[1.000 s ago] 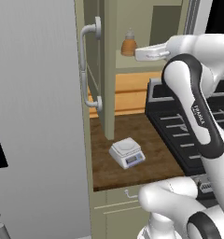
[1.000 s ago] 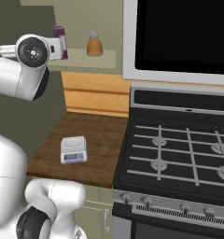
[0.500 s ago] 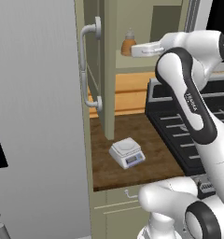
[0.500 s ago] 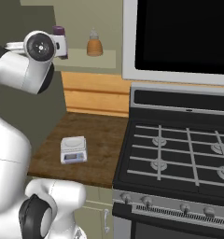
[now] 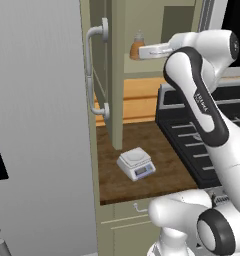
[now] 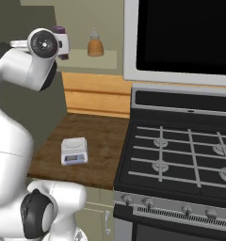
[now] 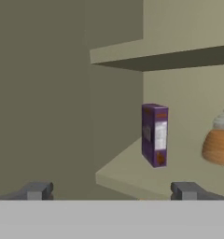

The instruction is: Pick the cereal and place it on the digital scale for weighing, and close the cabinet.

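gripper (image 7: 109,190): fingers spread wide, holding nothing, short of the shelf
cereal (image 7: 155,135): upright on cabinet (image 5: 118,75) shelf, left of bottle (image 7: 218,142)
digital scale (image 5: 136,163): on counter (image 5: 142,182), bare
cabinet door: stood open

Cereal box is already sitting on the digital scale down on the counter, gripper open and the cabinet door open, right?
Not quite. The cereal stands upright on the cabinet shelf beside the orange-brown bottle, as the hand view shows; the digital scale on the counter carries nothing. The rest holds: the gripper is open, short of the box, and the cabinet door is open.
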